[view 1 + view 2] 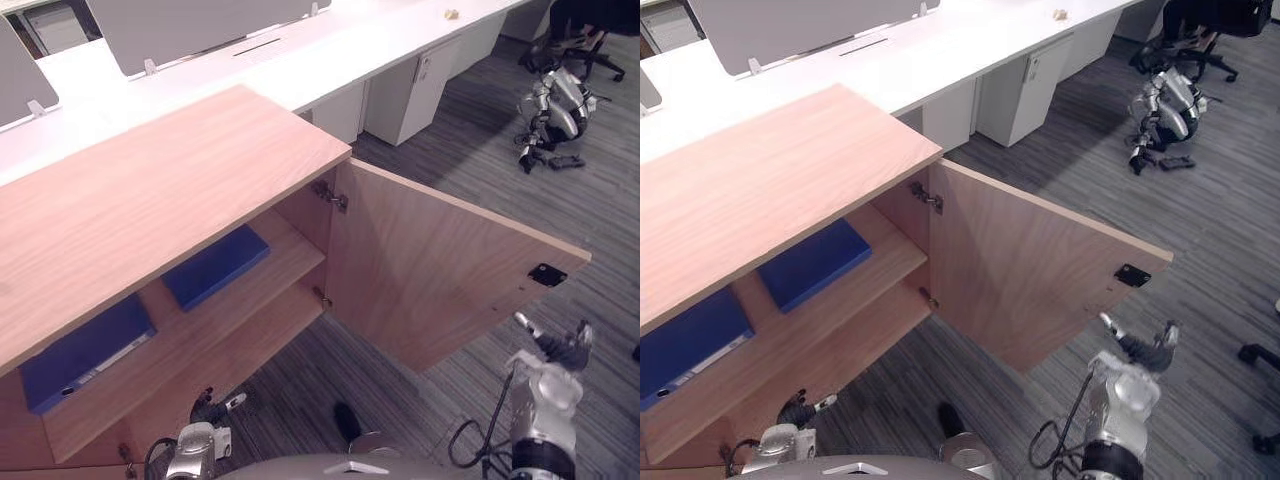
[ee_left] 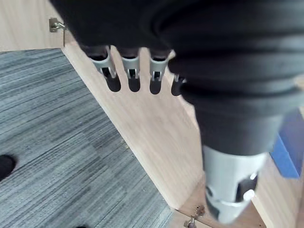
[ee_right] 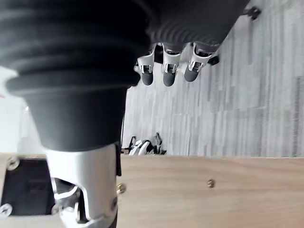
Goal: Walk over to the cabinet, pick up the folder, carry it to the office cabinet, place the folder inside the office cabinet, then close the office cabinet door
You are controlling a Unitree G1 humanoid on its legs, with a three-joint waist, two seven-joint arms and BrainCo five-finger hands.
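Note:
The wooden office cabinet [image 1: 150,190] stands in front of me with its door [image 1: 430,270] swung wide open to the right. On the upper shelf [image 1: 230,310] inside lies a blue folder [image 1: 215,265], flat, and a second blue folder [image 1: 85,350] lies further left on the same shelf. My left hand [image 1: 212,410] hangs low by the cabinet's bottom front, its fingers [image 2: 128,71] relaxed and holding nothing. My right hand [image 1: 552,350] is beside the upper part of the door's free edge, its fingers [image 3: 168,66] loose and empty, apart from the door.
A black latch plate [image 1: 547,274] sits near the door's free edge. Behind the cabinet runs a long white desk [image 1: 300,60] with grey dividers and a white drawer unit [image 1: 420,85]. Another robot [image 1: 555,110] lies on the grey carpet at the far right, near an office chair [image 1: 590,45].

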